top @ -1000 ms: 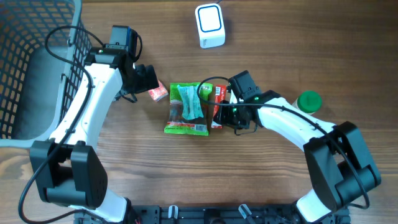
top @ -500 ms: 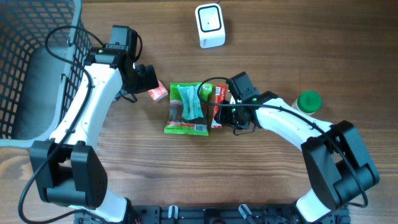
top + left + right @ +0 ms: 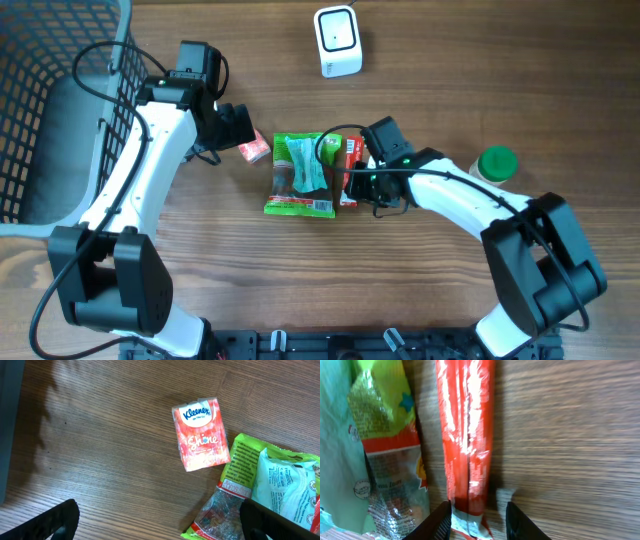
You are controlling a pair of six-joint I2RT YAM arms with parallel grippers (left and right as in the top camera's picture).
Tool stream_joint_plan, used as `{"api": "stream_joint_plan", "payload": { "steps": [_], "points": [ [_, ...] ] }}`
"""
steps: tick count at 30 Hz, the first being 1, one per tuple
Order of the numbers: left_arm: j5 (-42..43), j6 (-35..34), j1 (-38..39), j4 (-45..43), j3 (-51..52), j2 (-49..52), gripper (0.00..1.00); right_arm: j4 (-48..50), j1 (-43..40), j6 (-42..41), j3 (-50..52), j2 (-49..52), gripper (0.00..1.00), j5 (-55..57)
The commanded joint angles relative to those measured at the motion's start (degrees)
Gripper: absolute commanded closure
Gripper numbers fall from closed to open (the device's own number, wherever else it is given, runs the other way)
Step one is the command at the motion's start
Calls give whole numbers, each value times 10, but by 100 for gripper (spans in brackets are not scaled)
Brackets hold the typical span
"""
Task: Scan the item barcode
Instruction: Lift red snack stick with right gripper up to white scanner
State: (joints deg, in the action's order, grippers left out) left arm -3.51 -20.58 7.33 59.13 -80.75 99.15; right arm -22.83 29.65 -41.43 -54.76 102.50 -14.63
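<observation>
Fingers on the right arm, the right fingers [image 3: 439,520], stand partly open astride the near end of the red packet [image 3: 467,435]. One black tip is against the packet's edge. The other is just clear of it, with a strip of bare desk [image 3: 570,435] showing between, so nothing is clamped. That packet is long and narrow, in glossy, crinkled red foil with a seam running down its length and a pale band at the end between the tips. It lies flat near the middle of the desk, alongside and just clear of the right edge of a green snack bag [image 3: 296,195]. A pale teal packet [image 3: 305,165] rests on top of the bag. In the overhead view the right arm [image 3: 460,195] reaches in from the lower right, its forearm low over the wood and its wrist above the red packet. A green-capped bottle [image 3: 497,162] stands just behind its elbow. The white scanner [image 3: 337,40] sits at the far edge, well apart from the packets. The left arm [image 3: 140,170] stretches up beside the wire basket [image 3: 40,100], then bends inward. The left fingers [image 3: 52,522] are spread as wide as they go and hold nothing. A red Kleenex tissue pack [image 3: 201,434] lies flat on the desk just beyond the open tips, and a corner of the green bag is near the right-hand one.
</observation>
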Motion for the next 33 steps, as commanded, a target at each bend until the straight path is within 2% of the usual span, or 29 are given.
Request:
{"api": "stream_joint_plan", "payload": {
  "steps": [1, 4, 6, 7, 8, 12, 15, 17, 18, 21, 25, 33],
  "points": [
    [0, 7, -1, 0, -7, -7, 0, 9, 13, -25, 5, 22, 68, 17],
    [0, 7, -1, 0, -7, -7, 0, 7, 13, -37, 5, 23, 73, 23],
    [0, 7, -1, 0, -7, -7, 0, 6, 13, -37, 5, 23, 91, 24],
    [0, 7, -1, 0, -7, -7, 0, 6, 12, -35, 5, 23, 96, 24],
    [0, 7, -1, 0, -7, -7, 0, 7, 10, -29, 5, 22, 96, 24],
    [0, 7, -1, 0, -7, -7, 0, -36, -54, 135, 3, -40, 96, -56],
    [0, 7, -1, 0, -7, -7, 0, -102, -124, 337, 3, -126, 96, -210],
    [1, 7, -1, 0, -7, -7, 0, -153, -157, 409, 3, -183, 96, -236],
    [1, 7, -1, 0, -7, -7, 0, -193, -175, 480, 3, -226, 96, -243],
    [1, 7, -1, 0, -7, -7, 0, -275, -188, 620, 3, -343, 96, -256],
    [0, 7, -1, 0, -7, -7, 0, -292, -188, 638, 3, -427, 96, -334],
    [0, 7, -1, 0, -7, -7, 0, -319, -188, 638, -5, -420, 96, -341]
  ]
}}
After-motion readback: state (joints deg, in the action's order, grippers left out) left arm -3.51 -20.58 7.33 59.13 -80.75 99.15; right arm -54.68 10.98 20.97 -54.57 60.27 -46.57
